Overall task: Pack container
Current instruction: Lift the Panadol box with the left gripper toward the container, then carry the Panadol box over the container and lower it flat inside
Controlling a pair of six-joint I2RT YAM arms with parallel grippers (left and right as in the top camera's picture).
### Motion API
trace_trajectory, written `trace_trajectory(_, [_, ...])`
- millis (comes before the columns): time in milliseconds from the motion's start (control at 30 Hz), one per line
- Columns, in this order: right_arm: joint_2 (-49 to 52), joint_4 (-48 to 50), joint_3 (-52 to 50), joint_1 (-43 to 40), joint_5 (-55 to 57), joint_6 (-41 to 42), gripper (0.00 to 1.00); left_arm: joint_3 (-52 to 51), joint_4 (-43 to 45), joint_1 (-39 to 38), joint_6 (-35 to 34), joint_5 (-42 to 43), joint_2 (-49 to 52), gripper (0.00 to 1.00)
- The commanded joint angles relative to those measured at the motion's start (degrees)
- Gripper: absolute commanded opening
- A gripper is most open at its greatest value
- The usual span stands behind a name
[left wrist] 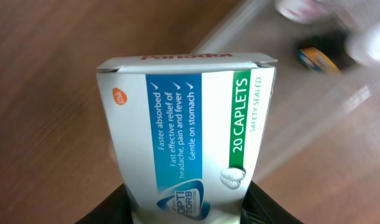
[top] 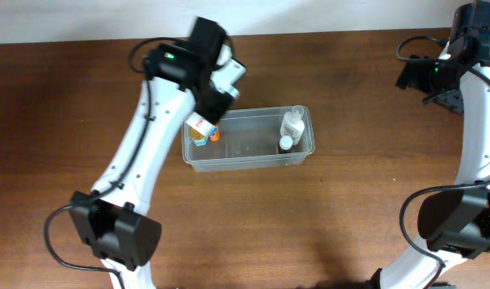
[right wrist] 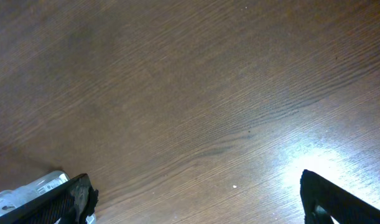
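The clear plastic container [top: 249, 156] lies mid-table. Inside at its right end are a white bottle [top: 291, 124] and a small dark bottle with a white cap [top: 285, 144]. My left gripper [top: 206, 120] is shut on a white, blue and green caplet box [left wrist: 186, 130] and holds it over the container's left end, where the box [top: 200, 130] tilts at the rim. The left wrist view shows the container's wall [left wrist: 239, 31] and the blurred bottles beyond the box. My right gripper [right wrist: 196, 196] is open and empty above bare wood at the far right [top: 445, 96].
A wooden table [top: 349, 217] fills the view. A pale wall strip runs along the table's far edge [top: 309, 16]. A corner of the container shows at the lower left of the right wrist view [right wrist: 22, 193].
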Motion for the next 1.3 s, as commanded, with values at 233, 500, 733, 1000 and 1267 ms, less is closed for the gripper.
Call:
trace_trajectory(233, [-1.6,0.0,1.0,-0.3,0.5,0.4,0.98,0.4,-4.2,-4.8,14.4,0.7,0.3,0.47])
trace_trajectory(500, [-1.6,0.0,1.0,-0.3,0.5,0.4,0.98,-1.0,-4.0,-4.8,24.5,7.6,0.4,0.48])
trace_trajectory(733, [-1.6,0.0,1.0,-0.3,0.5,0.4,0.99,-1.6,-4.0,-4.8,31.1,8.0,0.4,0.47])
trace_trajectory(1000, [-1.6,0.0,1.0,-0.3,0.5,0.4,0.98,-5.3,-2.6,-4.7,39.9,8.1,0.8,0.47])
trace_trajectory(1267, [-1.6,0.0,1.0,-0.3,0.5,0.4,0.98,-7.9,1.8,-4.7,41.4,7.8,4.7,0.47])
